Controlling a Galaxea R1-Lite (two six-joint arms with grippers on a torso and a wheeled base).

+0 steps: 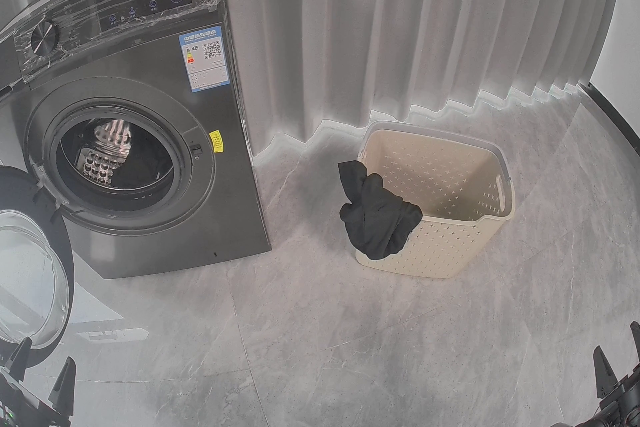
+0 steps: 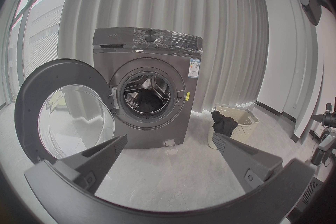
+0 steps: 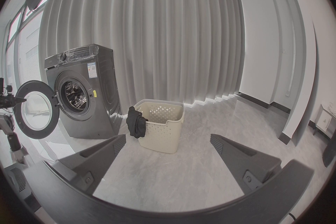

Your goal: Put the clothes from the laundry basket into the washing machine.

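Observation:
A dark grey washing machine (image 1: 133, 115) stands at the left with its round door (image 1: 30, 275) swung open toward me; the drum (image 1: 117, 158) shows. A cream laundry basket (image 1: 460, 208) sits on the floor to its right, near the curtain. A black garment (image 1: 377, 211) hangs over the basket's near-left rim. My left gripper (image 1: 43, 365) is open low at the left, in front of the open door, with nothing between its fingers. My right gripper (image 1: 620, 348) is open low at the right, well short of the basket. The machine (image 2: 147, 88), basket (image 2: 241, 119), and garment (image 3: 135, 123) also appear from the wrists.
A pale pleated curtain (image 1: 413, 15) hangs behind the machine and basket. Grey tiled floor (image 1: 373, 341) lies open between me and both. A dark baseboard (image 1: 613, 115) runs along the right wall. The open door juts out into the floor at the left.

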